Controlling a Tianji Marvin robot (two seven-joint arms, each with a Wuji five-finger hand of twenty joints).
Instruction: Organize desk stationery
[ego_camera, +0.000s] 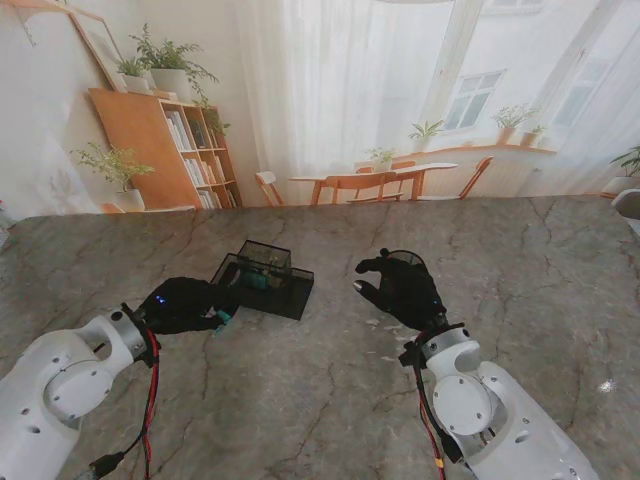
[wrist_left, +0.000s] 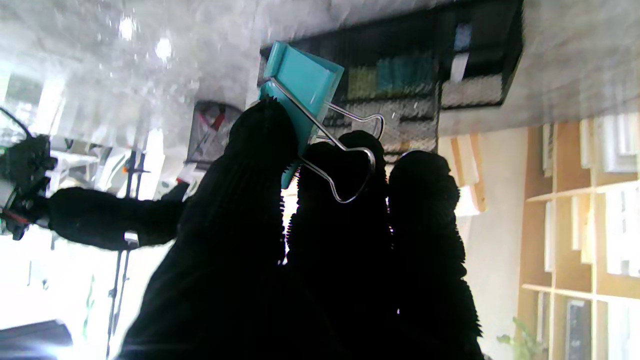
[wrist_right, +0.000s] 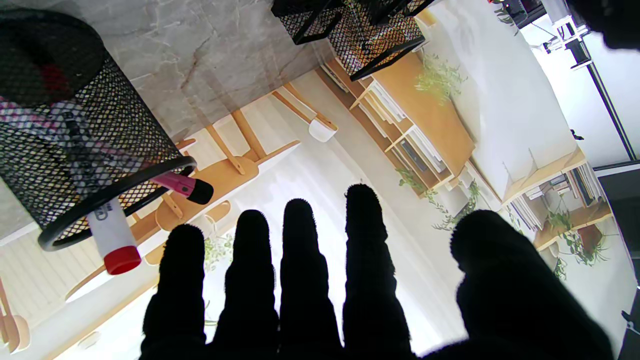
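Note:
My left hand (ego_camera: 183, 304) is shut on a teal binder clip (ego_camera: 224, 319), which it holds just in front of the black mesh desk organizer (ego_camera: 290, 295). In the left wrist view the binder clip (wrist_left: 305, 80) is pinched between my gloved fingers (wrist_left: 260, 150), its wire handles lying over them, with the organizer (wrist_left: 480, 65) right behind. My right hand (ego_camera: 405, 290) hovers open to the right of the organizer, fingers (wrist_right: 300, 235) straight and spread, holding nothing. A black mesh pen cup (wrist_right: 75, 135) stands close beside that hand.
The pen cup holds a pink marker (wrist_right: 185, 187) and a white marker with a red cap (wrist_right: 112, 235). The organizer (wrist_right: 360, 30) has several compartments holding small items. The grey marble table (ego_camera: 540, 260) stretches to the right; a printed room backdrop stands behind it.

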